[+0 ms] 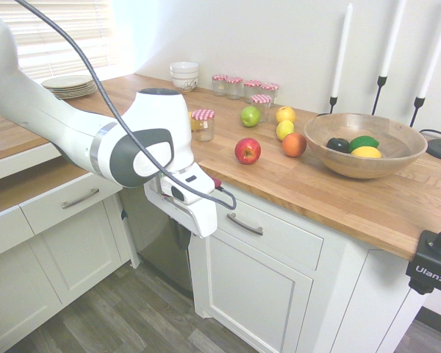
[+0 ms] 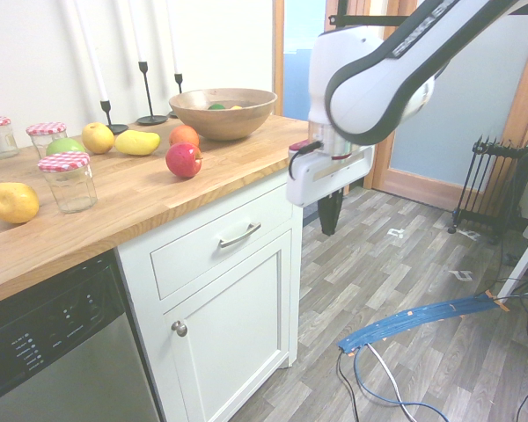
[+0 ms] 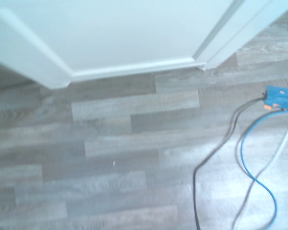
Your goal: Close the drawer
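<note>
Gripper (image 2: 329, 214) is hanging in front of the cabinet, pointing down at the floor (image 2: 396, 290), just off the counter corner. Fingers are reading as one dark wedge in the second exterior view — looks near-closed, but I cannot tell for sure. Nothing visibly held.

Drawer (image 2: 220, 239) is sitting directly under the wooden counter (image 2: 141, 198), above the panelled cupboard door (image 2: 233, 338). White front stands well out from the cabinet face; wooden inside of the left drawer showing in the first exterior view, so my read is it's well open.

Key relation: the drawer front is lying sideways from the gripper, toward the cabinet, at roughly gripper height. Its long axis is running along the counter edge, with the silver handle (image 2: 239, 235) parallel to it. Closing travel is perpendicular to that face, into the cabinet. Gripper is apart from the front — not touching.

Wrist view is only showing floor planks, the white cabinet base (image 3: 134, 43) and cables with blue tape, no drawer.

Further back on the counter: red apple (image 2: 183, 160) near the front edge, jar (image 2: 69, 180), wooden bowl (image 2: 222, 112) toward the far corner.
</note>
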`<state>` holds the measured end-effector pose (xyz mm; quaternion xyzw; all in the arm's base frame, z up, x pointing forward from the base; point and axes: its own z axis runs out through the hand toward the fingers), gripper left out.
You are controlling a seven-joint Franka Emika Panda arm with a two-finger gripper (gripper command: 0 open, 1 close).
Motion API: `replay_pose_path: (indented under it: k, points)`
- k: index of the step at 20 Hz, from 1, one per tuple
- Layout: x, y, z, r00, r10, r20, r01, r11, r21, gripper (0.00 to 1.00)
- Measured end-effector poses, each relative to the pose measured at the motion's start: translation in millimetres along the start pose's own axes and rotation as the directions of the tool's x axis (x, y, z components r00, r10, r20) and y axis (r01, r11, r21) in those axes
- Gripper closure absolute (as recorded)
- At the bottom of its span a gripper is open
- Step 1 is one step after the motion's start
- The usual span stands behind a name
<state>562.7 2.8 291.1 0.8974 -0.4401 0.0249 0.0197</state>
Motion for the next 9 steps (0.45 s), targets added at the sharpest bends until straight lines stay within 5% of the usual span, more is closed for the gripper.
replay_pose_path:
  k: [9]
  points:
    - [-45.9, 64.0, -33.4, 1.0, -0.003, -0.008, 0.003, 1.0, 0.006, 0.0]
